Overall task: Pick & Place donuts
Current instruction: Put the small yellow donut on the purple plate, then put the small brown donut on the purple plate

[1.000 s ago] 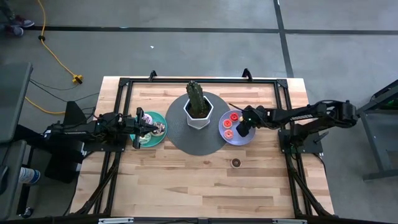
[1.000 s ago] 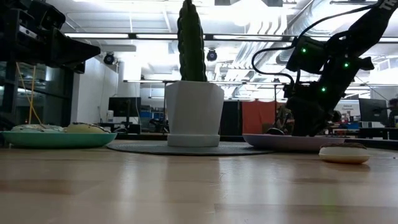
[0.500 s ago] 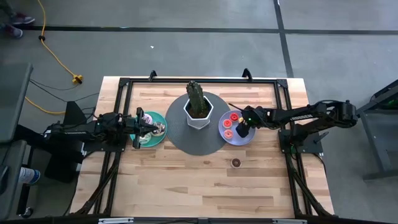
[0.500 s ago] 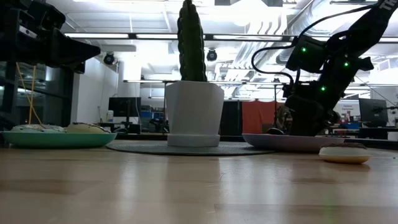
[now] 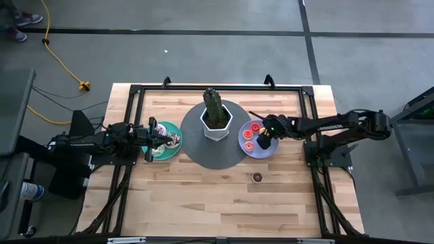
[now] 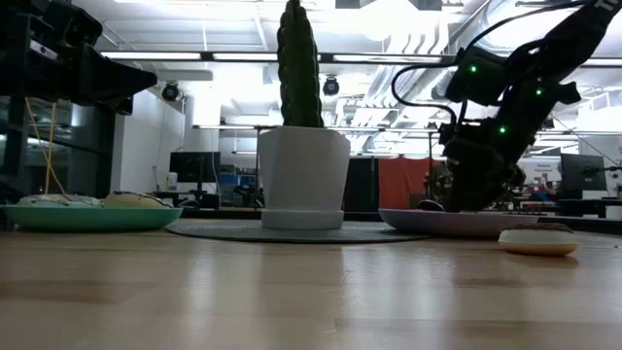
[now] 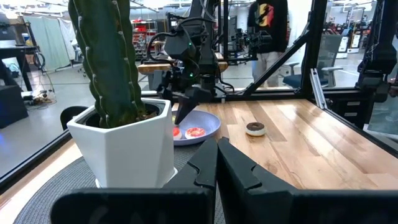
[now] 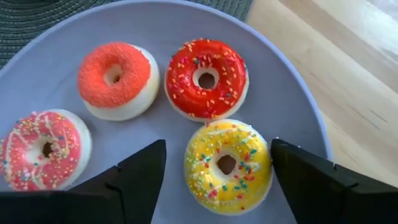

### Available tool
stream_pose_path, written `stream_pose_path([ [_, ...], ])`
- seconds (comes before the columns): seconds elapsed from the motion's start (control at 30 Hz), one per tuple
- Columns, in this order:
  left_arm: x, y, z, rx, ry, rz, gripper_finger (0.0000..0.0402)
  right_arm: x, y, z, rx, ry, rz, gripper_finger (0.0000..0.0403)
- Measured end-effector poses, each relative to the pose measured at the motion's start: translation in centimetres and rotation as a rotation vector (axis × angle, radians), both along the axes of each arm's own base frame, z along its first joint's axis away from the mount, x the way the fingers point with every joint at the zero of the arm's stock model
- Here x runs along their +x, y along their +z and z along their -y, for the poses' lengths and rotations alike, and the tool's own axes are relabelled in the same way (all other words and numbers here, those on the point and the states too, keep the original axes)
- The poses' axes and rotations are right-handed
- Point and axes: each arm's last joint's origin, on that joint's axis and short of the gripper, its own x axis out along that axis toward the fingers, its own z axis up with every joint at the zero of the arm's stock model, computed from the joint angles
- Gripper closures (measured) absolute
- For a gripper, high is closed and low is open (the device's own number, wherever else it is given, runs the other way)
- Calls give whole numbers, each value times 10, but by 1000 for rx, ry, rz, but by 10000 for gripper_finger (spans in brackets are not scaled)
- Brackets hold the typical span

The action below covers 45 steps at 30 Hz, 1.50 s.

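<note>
A lavender plate (image 8: 292, 93) holds several donuts: orange (image 8: 118, 79), red (image 8: 207, 78), pink (image 8: 42, 148) and yellow (image 8: 228, 165), each lying flat on it. My right gripper (image 8: 217, 144) hangs open over this plate (image 5: 268, 150), slanting down, one finger on either side of the yellow donut and a gap showing beside it. A brown donut (image 5: 258, 177) lies alone on the wooden table. My left gripper (image 7: 217, 168) is shut and level above the teal plate (image 5: 169, 150), which carries pale donuts (image 6: 44, 200).
A cactus in a white pot (image 5: 216, 122) stands on a dark round mat (image 5: 213, 157) between the two plates. A black frame (image 5: 135, 91) runs around the table's far and side edges. Bare wood lies toward the near edge.
My right arm's upper part has shifted slightly, while its gripper has stayed over the lavender plate. The donuts and the left arm have kept still.
</note>
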Motion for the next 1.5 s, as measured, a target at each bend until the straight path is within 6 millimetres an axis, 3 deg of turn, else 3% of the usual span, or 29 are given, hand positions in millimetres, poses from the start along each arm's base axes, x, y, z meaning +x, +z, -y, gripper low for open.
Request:
stream_pose_path([
  [0.8,0,0,0,0,0,0,401,-23,32,-12,-83,-7,40,120],
  [1.5,0,0,0,0,0,0,401,-39,69,-59,39,431,302,120],
])
